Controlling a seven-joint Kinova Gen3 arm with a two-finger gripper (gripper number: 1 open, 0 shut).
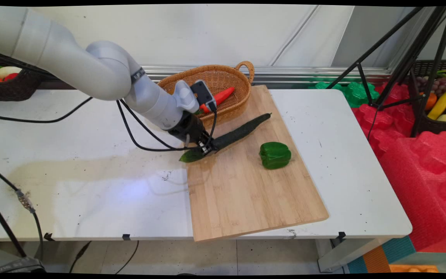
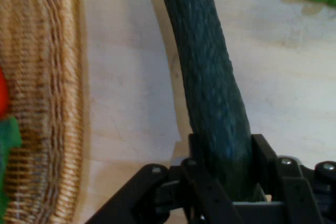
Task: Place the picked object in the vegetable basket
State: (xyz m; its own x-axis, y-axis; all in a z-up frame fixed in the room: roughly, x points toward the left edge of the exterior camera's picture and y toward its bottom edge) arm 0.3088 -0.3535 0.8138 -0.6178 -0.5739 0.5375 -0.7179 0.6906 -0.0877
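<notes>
Cucumber (image 1: 238, 133): we see it lying slantwise on the cutting board (image 1: 246, 193), its near end sticking past the board's left edge.
Gripper (image 1: 206, 147): we find its 2 fingers (image 2: 265, 153) pinching the cucumber (image 2: 210, 77) near that end.
Green pepper (image 1: 275, 155): on the board, right of the cucumber, apart from it.
Basket (image 1: 223, 91): at the board's far left corner, holding a red vegetable (image 1: 217, 99).
Table (image 1: 91, 155): white, carrying the board.
</notes>
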